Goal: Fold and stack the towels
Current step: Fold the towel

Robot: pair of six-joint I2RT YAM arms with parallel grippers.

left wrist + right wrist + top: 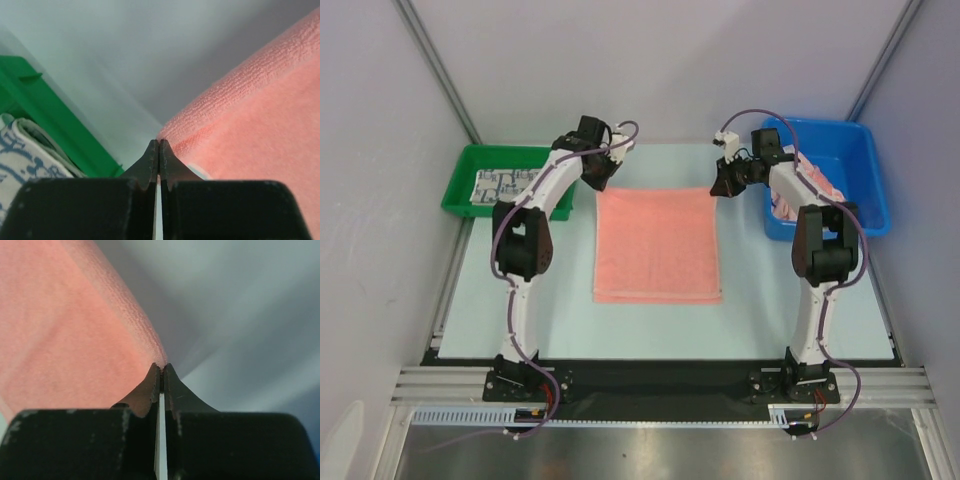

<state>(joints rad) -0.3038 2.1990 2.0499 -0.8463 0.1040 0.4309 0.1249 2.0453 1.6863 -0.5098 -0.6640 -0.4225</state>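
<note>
The salmon-pink towel (pixel 657 245) lies spread in the middle of the pale worktop (pixel 760 300), a neat rectangle whose lower edge shows a second layer beneath it. The left fingers (pixel 596 181) are at its upper left corner and the right fingers (pixel 724 184) are at its upper right corner. From the left wrist view, the left fingers (pixel 150 161) are pressed together with no gap, their tips meeting the towel's corner (pixel 250 125), which rises away toward the upper right of the frame. From the right wrist view, the right fingers (pixel 150 387) are likewise pressed tight, with the corner of the pink cloth (pixel 65 330) pinched right at their tips. At the left of the top view a green bin (pixel 460 192) sits on the worktop, holding a folded white towel with a blue-grey pattern (pixel 495 187). The left wrist view shows the same patterned towel (pixel 20 160) in its lower left, inside the green wall (pixel 55 125). At the right of the top view a blue bin (pixel 868 170) holds bunched pink cloth (pixel 825 186), partly hidden behind the right arm.
</note>
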